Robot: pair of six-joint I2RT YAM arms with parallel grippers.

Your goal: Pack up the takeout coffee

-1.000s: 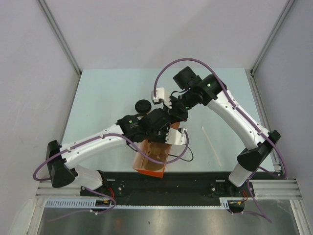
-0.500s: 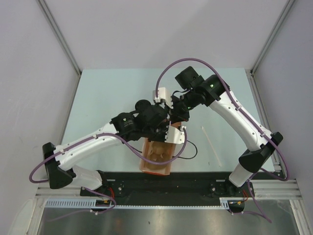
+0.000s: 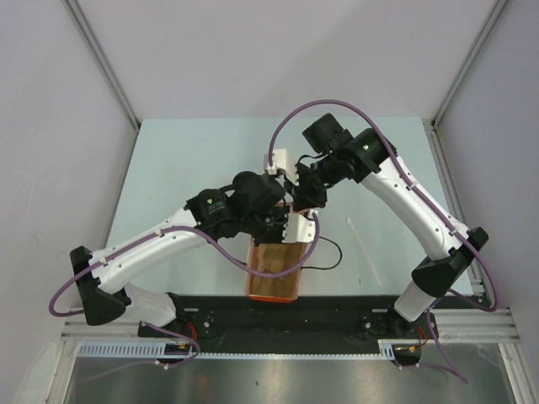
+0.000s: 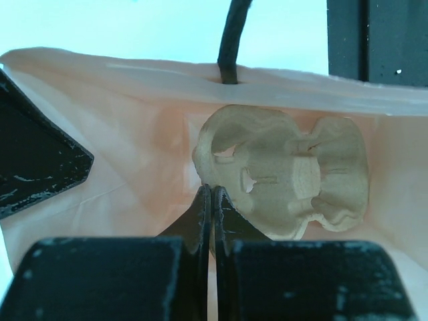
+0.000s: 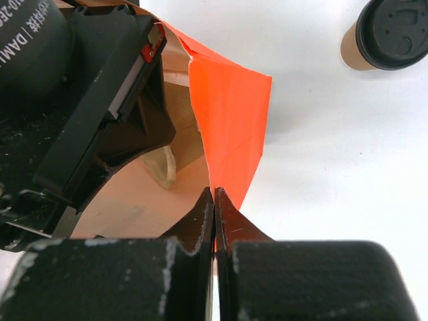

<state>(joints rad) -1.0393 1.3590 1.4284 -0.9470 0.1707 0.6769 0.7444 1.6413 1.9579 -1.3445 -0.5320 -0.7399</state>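
Pinching orange bag [image 5: 234,114] rim: right end effector [image 5: 214,200].

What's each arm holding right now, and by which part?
Right gripper: jaws pinch the bag by its top rim. Left gripper: jaws shut inside the bag's mouth; whether they grip anything cannot be told.
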